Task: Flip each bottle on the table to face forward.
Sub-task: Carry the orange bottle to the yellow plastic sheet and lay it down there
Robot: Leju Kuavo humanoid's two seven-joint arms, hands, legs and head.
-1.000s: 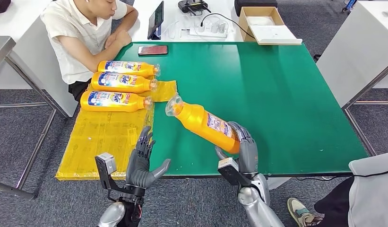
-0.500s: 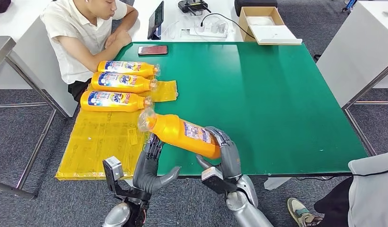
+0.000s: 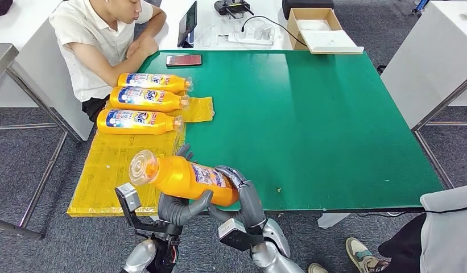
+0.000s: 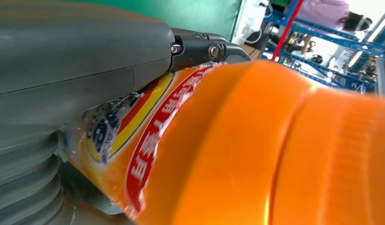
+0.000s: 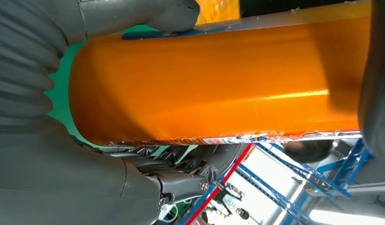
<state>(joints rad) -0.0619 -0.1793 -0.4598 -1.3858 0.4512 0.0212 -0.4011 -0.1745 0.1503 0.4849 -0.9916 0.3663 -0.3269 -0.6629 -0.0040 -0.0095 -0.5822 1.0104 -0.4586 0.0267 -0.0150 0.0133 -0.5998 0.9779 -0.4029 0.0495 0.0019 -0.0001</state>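
Observation:
An orange bottle [image 3: 185, 177] hangs above the table's near edge, its clear cap [image 3: 143, 167] pointing left over the yellow sheet [image 3: 114, 170]. My right hand [image 3: 244, 198] grips its base end. My left hand [image 3: 175, 207] cups the body from below, fingers behind it and thumb in front. The left wrist view shows the bottle [image 4: 275, 154] pressed against my left hand [image 4: 64, 70], with a red and blue label facing that hand. In the right wrist view my right hand [image 5: 49, 178] wraps the plain orange side [image 5: 204, 89]. Three more orange bottles [image 3: 154, 82] [image 3: 145, 98] [image 3: 137, 121] lie side by side on the sheet, blue labels up.
The green table [image 3: 322, 114] stretches out to the right. A seated person [image 3: 100, 40] leans on the far left corner beside a phone [image 3: 184, 60]. A cardboard box [image 3: 319, 25] sits behind the table. Another person's leg and shoe [image 3: 362, 256] are at the near right.
My right hand has carried the bottle leftward toward the near edge, swinging its cap over the yellow sheet. My left hand has risen and closed under the bottle.

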